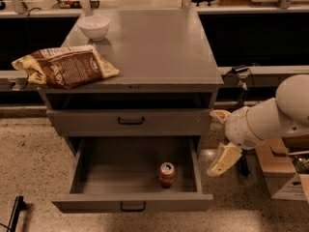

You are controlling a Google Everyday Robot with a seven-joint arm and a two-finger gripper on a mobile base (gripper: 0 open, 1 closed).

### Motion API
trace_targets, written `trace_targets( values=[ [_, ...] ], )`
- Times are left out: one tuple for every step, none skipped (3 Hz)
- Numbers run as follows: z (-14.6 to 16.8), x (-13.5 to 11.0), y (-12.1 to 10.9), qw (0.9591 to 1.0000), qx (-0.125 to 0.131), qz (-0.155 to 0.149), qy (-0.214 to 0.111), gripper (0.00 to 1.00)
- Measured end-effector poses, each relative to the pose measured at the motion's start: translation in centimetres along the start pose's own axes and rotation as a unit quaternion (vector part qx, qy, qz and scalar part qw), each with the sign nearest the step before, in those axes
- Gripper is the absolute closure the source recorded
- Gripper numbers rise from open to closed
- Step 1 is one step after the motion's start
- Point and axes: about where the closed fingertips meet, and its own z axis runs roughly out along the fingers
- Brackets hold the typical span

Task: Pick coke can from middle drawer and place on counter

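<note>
Coke can (pixel 167 174) waits in the open drawer

It stands up in the open drawer (pixel 116 166), left of the gripper (pixel 222 137) and not touching it. The fingers are wide apart and hold nothing. The counter (pixel 154 47) is up and to the left of the fingers.

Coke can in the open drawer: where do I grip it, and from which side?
I'd grip the coke can around its red side wall, descending from above: it stands upright near the front of the open drawer, nothing beside it. The gripper hangs right of the drawer, outside it.
</note>
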Motion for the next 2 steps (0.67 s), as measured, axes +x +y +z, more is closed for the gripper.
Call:
trace_targets(
  values=[
    [1.5, -0.5, 0.8, 0.9996, -0.024, -0.015, 0.01, 0.0],
    [6.3, 1.1, 2.5, 0.9986, -0.043, -0.017, -0.025, 0.0]
  ],
)
